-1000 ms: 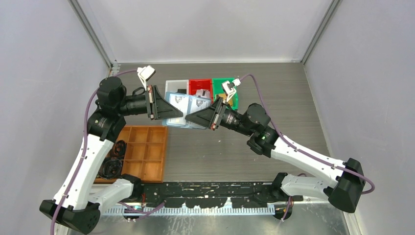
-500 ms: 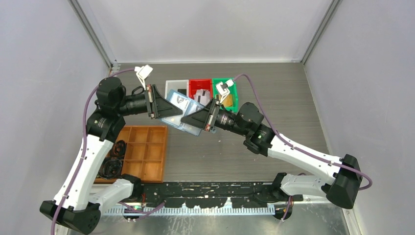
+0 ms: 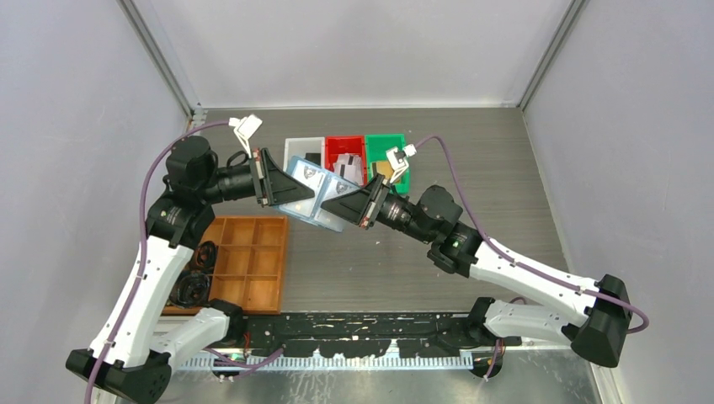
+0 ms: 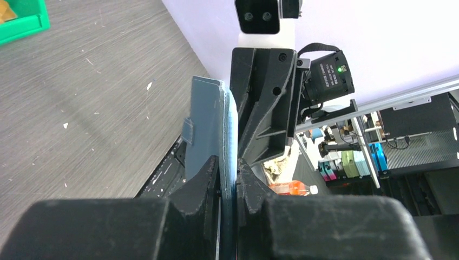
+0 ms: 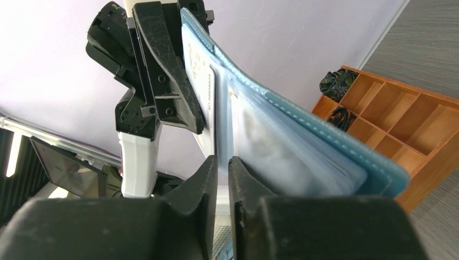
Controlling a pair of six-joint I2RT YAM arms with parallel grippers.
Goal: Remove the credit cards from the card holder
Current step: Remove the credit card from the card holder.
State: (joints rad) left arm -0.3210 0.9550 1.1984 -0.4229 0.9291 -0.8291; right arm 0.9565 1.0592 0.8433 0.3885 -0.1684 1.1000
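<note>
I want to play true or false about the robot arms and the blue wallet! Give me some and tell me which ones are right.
1. The left fingers pinch the wallet. True.
2. The wallet lies flat on the table. False: it is held up in the air between the two arms.
3. The green bin stands right beside the red bin. True.
4. The tray sits by the right arm. False: it is by the left arm.

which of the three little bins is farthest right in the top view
The green bin, at the right end of the row. The red bin sits in the middle and the white bin at the left end.
</note>
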